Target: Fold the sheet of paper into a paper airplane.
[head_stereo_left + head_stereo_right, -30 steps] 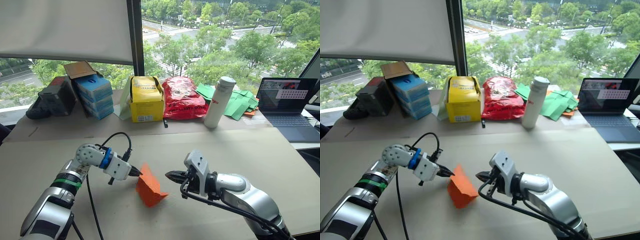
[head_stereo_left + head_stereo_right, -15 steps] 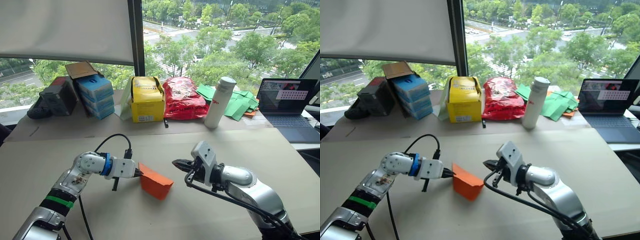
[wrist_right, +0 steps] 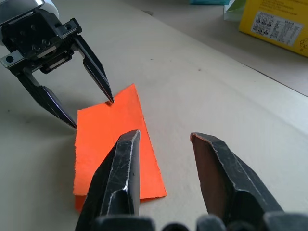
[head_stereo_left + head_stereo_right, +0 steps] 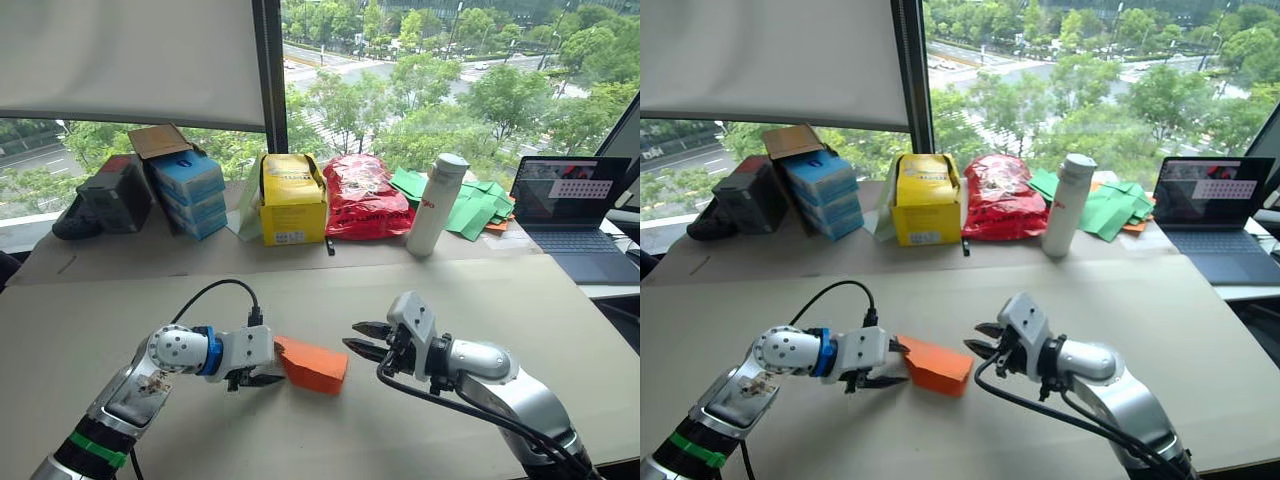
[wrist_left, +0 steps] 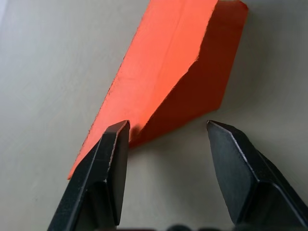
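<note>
Left gripper (image 4: 268, 365) sits nearest on the table (image 4: 560, 300), fingers spread wide and gripping nothing; one fingertip rests at the pointed corner of the sheet of paper (image 4: 312, 364), the other stands off to the side. The orange sheet lies low on the table between the two arms, folded over on itself, a narrow layered wedge. Right gripper (image 4: 362, 338) hovers just beside its far end, fingers parted, also holding nothing.

Risks, as judged:
- With neither arm pinning it, the loose top flap may spring up and the crease go soft.
- A nudge from the left fingertip could skid the thin sheet across the smooth table rather than fold it.
- If the left fingers close where they are, they may catch only one layer, or crumple the tip.
- Both grippers work close to one small piece; they could foul each other.

Views compared:
- Left wrist view shows the layering: a bright upper flap (image 5: 159, 62) with a ragged diagonal edge over a darker under-layer. Head views give only a flat orange block.
- Right wrist view shows both left fingers against the sheet's edge.
- Head views alone give all the far clutter: yellow box (image 4: 293, 197), red bag (image 4: 364, 195), white bottle (image 4: 438, 203), green paper pieces (image 4: 480, 208), laptop (image 4: 578, 212).
</note>
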Robot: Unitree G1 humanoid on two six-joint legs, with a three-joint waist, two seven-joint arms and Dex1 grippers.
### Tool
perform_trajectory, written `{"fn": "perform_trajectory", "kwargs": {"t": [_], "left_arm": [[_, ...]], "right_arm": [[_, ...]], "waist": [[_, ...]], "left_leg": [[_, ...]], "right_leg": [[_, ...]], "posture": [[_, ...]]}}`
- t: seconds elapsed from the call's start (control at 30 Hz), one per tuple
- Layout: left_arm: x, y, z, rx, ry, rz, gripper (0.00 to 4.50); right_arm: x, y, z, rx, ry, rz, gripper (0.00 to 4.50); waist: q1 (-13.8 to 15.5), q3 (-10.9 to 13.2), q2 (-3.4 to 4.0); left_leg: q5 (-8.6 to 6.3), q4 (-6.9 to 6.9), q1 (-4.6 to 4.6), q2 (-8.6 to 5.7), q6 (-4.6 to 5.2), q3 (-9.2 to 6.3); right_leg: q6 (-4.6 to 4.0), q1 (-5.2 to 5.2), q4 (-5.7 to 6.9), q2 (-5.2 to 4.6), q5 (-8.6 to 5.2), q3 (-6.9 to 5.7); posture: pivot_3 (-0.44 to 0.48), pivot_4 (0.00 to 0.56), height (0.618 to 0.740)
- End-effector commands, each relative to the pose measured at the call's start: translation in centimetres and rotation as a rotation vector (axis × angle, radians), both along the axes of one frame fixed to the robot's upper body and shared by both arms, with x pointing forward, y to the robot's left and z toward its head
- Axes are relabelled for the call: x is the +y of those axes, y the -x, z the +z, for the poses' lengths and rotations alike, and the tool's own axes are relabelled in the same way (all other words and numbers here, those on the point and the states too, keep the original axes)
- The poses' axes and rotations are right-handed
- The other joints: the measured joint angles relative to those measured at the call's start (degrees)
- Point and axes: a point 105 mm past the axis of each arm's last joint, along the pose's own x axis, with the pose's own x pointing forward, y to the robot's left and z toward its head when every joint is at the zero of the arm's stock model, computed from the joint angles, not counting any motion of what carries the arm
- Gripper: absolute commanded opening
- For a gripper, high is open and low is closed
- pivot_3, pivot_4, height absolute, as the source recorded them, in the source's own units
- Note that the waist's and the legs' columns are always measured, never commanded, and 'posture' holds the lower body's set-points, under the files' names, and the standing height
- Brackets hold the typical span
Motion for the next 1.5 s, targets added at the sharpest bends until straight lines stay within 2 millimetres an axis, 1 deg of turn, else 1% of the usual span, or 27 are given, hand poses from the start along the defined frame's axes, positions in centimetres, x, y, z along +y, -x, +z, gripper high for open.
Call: {"fn": "perform_trajectory", "kwargs": {"t": [0.03, 0.13, 0.17, 0.23, 0.37, 0.43, 0.57, 0.63, 0.73, 0.8, 0.83, 0.9, 1.03, 1.1, 1.17, 1.27, 1.33, 1.5], "left_arm": [[1.3, 0.3, 2.8, -0.007, 0.110, 0.074, 2.56], [2.4, 1.3, 3.0, 0.069, 0.184, 0.132, 2.56], [2.8, 1.5, 2.9, 0.089, 0.202, 0.160, 2.56], [3.5, 1.8, 2.5, 0.108, 0.194, 0.201, 2.56], [3.6, 1.4, 3.8, 0.103, 0.255, 0.259, 2.56], [3.5, 1.3, 4.4, 0.101, 0.264, 0.273, 2.56], [3.4, 1.2, 5.4, 0.110, 0.292, 0.293, 2.56], [3.5, 1.2, 5.5, 0.118, 0.301, 0.304, 2.56], [3.7, 0.8, 5.4, 0.125, 0.316, 0.331, 2.56], [3.7, 0.5, 5.3, 0.133, 0.331, 0.346, 2.56], [3.7, 0.4, 5.2, 0.136, 0.336, 0.351, 2.56], [3.7, 0.1, 5.1, 0.137, 0.354, 0.364, 2.56], [3.7, -0.4, 4.7, 0.150, 0.413, 0.403, 2.56], [3.8, -0.7, 4.9, 0.158, 0.466, 0.420, 2.56], [4.3, -1.1, 5.3, 0.176, 0.526, 0.443, 2.56], [5.0, -1.4, 5.4, 0.192, 0.568, 0.463, 2.56], [5.4, -1.4, 5.3, 0.213, 0.600, 0.472, 2.56], [5.4, -0.8, 4.4, 0.241, 0.600, 0.465, 2.56]], "right_arm": [[1.3, 2.6, 1.1, -0.133, 0.018, 0.144, 3.36], [2.4, 3.1, -0.1, -0.211, 0.075, 0.175, 4.39], [2.6, 3.1, -0.5, -0.227, 0.091, 0.181, 4.47], [3.0, 3.0, -1.2, -0.244, 0.105, 0.181, 4.47], [3.0, 1.8, -1.7, -0.284, 0.117, 0.126, 4.47], [2.9, 1.2, -2.3, -0.295, 0.133, 0.105, 3.96], [2.9, 0.9, -3.0, -0.300, 0.148, 0.114, 2.66], [2.9, 1.0, -3.1, -0.300, 0.147, 0.124, 1.88], [3.3, 1.2, -3.1, -0.311, 0.136, 0.142, 0.95], [3.6, 1.4, -2.9, -0.319, 0.130, 0.163, 0.20], [3.7, 1.5, -2.9, -0.321, 0.129, 0.172, 0.01], [3.8, 1.6, -2.9, -0.328, 0.130, 0.190, 0.01], [3.9, 1.4, -3.7, -0.352, 0.179, 0.253, 0.01], [4.0, 1.3, -3.3, -0.385, 0.182, 0.293, 0.01], [4.0, 1.3, -2.4, -0.449, 0.181, 0.356, 0.01], [4.1, 1.2, -1.9, -0.523, 0.211, 0.453, 0.01], [4.0, 1.1, -2.3, -0.583, 0.271, 0.543, 0.01], [3.5, 0.8, -3.6, -0.612, 0.312, 0.639, 0.01]], "waist": [[0.00, 0.00, 0.00], [-0.29, 0.01, 0.01], [-0.26, 0.01, 0.02], [-0.10, 0.01, 0.02], [0.41, 0.02, 0.00], [0.48, 0.02, 0.00], [0.44, 0.02, 0.00], [0.43, 0.02, 0.00], [0.16, 0.02, 0.00], [0.10, 0.02, 0.01], [0.10, 0.02, 0.01], [0.10, 0.02, 0.00], [0.00, 0.02, 0.00], [0.01, 0.02, 0.00], [0.00, 0.02, 0.00], [-0.16, 0.02, 0.00], [-0.25, 0.02, 0.00], [-0.11, 0.02, 0.00]], "left_leg": [[0.00, -0.02, 0.02, 0.01, -0.01, 0.00], [-0.01, -0.01, 0.09, 0.03, -0.06, 0.01], [-0.01, -0.01, 0.12, 0.03, -0.09, 0.05], [0.04, -0.01, 0.14, 0.03, -0.17, 0.05], [0.03, 0.01, 0.25, 0.03, -0.16, 0.02], [0.03, 0.00, 0.35, 0.02, -0.16, 0.03], [0.06, -0.02, 0.37, 0.02, -0.28, 0.03], [0.05, -0.03, 0.31, 0.02, -0.31, 0.04], [0.07, -0.05, 0.32, 0.03, -0.35, 0.04], [0.08, -0.06, 0.33, 0.06, -0.36, 0.04], [0.08, -0.06, 0.33, 0.06, -0.37, 0.04], [0.08, -0.06, 0.34, 0.06, -0.36, 0.03], [0.07, -0.05, 0.36, 0.05, -0.36, 0.04], [0.08, -0.06, 0.35, 0.05, -0.37, 0.04], [0.09, -0.05, 0.34, 0.05, -0.38, 0.04], [0.10, -0.06, 0.36, 0.06, -0.40, 0.04], [0.10, -0.06, 0.37, 0.06, -0.41, 0.04], [0.08, -0.07, 0.38, 0.05, -0.39, 0.04]], "right_leg": [[0.00, 0.01, 0.00, -0.01, 0.00, -0.01], [0.00, 0.03, -0.01, 0.00, -0.01, 0.00], [0.00, 0.04, -0.01, 0.00, -0.01, 0.02], [0.00, 0.05, -0.01, 0.01, -0.01, 0.01], [-0.02, 0.07, -0.02, 0.05, -0.01, -0.03], [-0.01, 0.11, -0.07, 0.04, -0.01, -0.03], [-0.02, 0.12, -0.09, 0.06, -0.01, -0.01], [-0.02, 0.13, -0.06, 0.05, 0.00, 0.01], [-0.03, 0.19, -0.05, 0.03, -0.01, 0.03], [-0.04, 0.19, -0.05, 0.04, -0.01, 0.03], [-0.05, 0.19, -0.05, 0.04, -0.01, 0.03], [-0.05, 0.19, -0.05, 0.04, -0.01, 0.02], [-0.05, 0.19, -0.07, 0.05, -0.01, 0.02], [-0.05, 0.19, -0.05, 0.06, -0.01, 0.01], [-0.05, 0.19, -0.02, 0.04, -0.01, 0.02], [-0.06, 0.19, -0.02, 0.06, -0.01, 0.02], [-0.06, 0.19, -0.01, 0.06, -0.01, 0.02], [-0.06, 0.19, -0.05, 0.03, -0.01, 0.02]], "posture": [[0.000, 0.150, 0.740], [0.000, 0.150, 0.740], [0.000, 0.150, 0.740], [0.000, 0.150, 0.740], [0.000, 0.150, 0.740], [0.000, 0.150, 0.740], [0.000, 0.150, 0.740], [0.000, 0.150, 0.740], [0.000, 0.150, 0.740], [0.000, 0.150, 0.740], [0.000, 0.150, 0.740], [0.000, 0.150, 0.740], [0.000, 0.150, 0.740], [0.000, 0.150, 0.740], [0.000, 0.150, 0.740], [0.000, 0.150, 0.740], [0.000, 0.150, 0.740], [0.000, 0.150, 0.740]]}}
